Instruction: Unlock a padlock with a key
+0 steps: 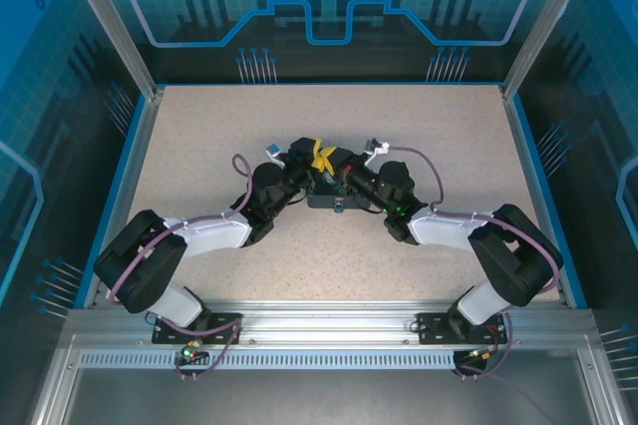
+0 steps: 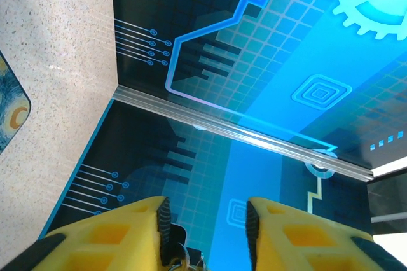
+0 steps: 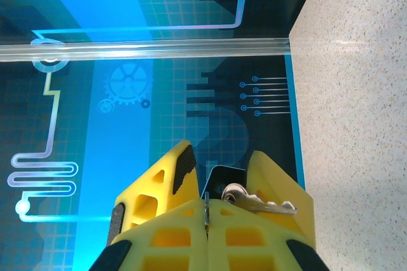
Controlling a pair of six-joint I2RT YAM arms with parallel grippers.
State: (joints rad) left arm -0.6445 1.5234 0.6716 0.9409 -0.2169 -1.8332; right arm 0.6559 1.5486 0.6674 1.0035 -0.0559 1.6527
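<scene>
The speckled beige bench lay wide, edged in blue on its left, right and far sides. Near its middle sat a dark box, its night-sky printed corner showing against the speckle.

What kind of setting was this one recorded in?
Probably a purpose-built robot test cell: a speckled tabletop fenced by aluminium framing, walls printed with blue circuit-and-gear graphics, and a left arm and right arm bolted to the front rail.
</scene>
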